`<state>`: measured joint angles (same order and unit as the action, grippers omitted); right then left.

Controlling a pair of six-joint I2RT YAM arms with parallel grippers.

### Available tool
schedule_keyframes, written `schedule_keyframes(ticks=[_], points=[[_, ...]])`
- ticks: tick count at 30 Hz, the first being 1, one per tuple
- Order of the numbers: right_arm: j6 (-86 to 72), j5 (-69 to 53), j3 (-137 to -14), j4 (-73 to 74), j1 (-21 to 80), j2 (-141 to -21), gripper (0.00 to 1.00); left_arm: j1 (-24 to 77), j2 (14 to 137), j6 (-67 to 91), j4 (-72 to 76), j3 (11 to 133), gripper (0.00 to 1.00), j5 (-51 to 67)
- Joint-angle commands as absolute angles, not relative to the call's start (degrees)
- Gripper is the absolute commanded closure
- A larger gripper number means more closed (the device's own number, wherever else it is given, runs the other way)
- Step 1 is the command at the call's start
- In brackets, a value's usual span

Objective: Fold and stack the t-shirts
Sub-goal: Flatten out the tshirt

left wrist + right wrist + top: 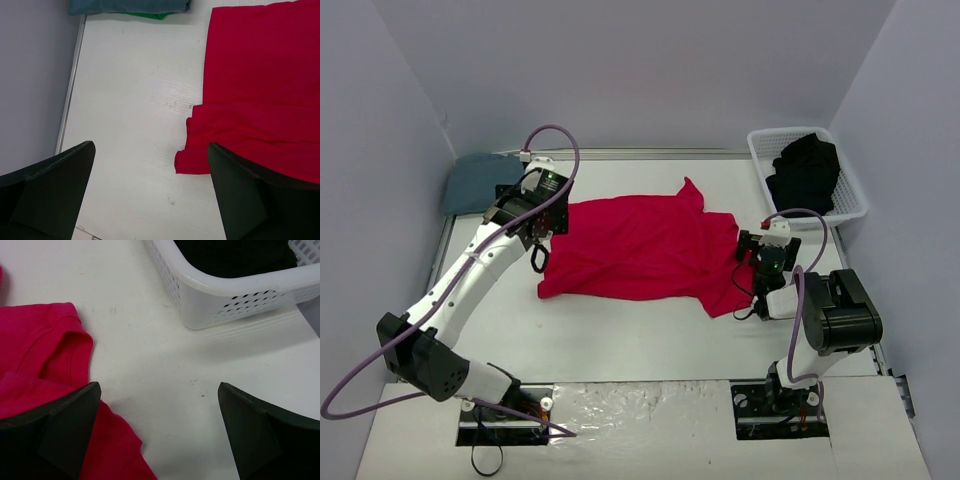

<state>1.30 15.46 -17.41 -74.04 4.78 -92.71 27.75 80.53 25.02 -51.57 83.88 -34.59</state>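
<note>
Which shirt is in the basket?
The black shirt, bunched in the white basket. The red shirt lies spread mid-table; the blue-grey shirt sits folded far left.

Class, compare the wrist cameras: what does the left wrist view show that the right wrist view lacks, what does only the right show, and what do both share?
Only the left wrist view: a folded blue-grey t-shirt at the top edge, green cloth showing at its edge, and the side wall. Only the right wrist view: the white basket with black cloth inside. Both: the red t-shirt on the white table, and an open, empty gripper: the left gripper in one, the right gripper in the other.
</note>
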Motion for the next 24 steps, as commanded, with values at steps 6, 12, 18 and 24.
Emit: schedule_keyframes(ticks=[6,12,18,24], points=[[0.35,15.12,-19.07,-83.50,4.31,-92.90,0.00,27.77,84.11,23.55,-49.22,86.92,0.06,-35.86],[0.35,15.03,-19.16,-83.50,4.13,-92.99,0.00,26.99,86.39,23.82,-49.30,88.06,0.06,-34.90],[0.26,14.94,-19.16,-83.41,4.13,-92.90,0.00,26.02,88.50,26.19,-51.59,94.56,0.06,-34.54],[0.26,14.85,-19.16,-83.41,4.04,-92.99,0.00,25.93,90.62,26.80,-56.52,101.86,0.06,-38.49]])
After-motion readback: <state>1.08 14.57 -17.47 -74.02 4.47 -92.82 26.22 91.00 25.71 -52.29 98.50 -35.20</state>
